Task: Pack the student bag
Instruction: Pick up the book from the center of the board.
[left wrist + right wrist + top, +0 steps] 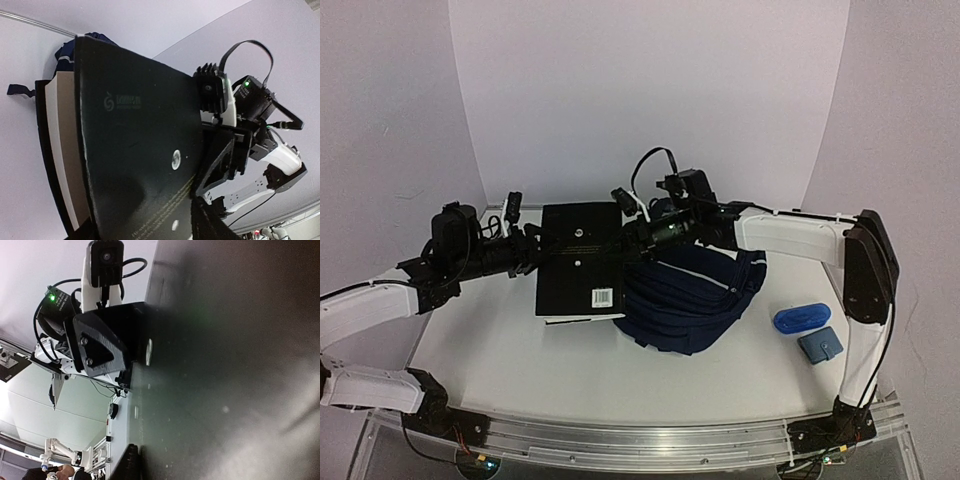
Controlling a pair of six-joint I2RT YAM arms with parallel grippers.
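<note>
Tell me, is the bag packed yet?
Not yet. Nothing looks packed so far. The black book is between the left gripper and right gripper, beside the student bag. Left to do: book in; the blue pouch and small grey case lie on the table.

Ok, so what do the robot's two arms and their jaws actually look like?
The left arm and right arm match: white shells on the long links, black joints and black base mounts. Each ends in black wrist hardware with black, wedge-shaped jaws. A flat black cable loops over the right wrist, where a small green light glows on a circuit board.
</note>
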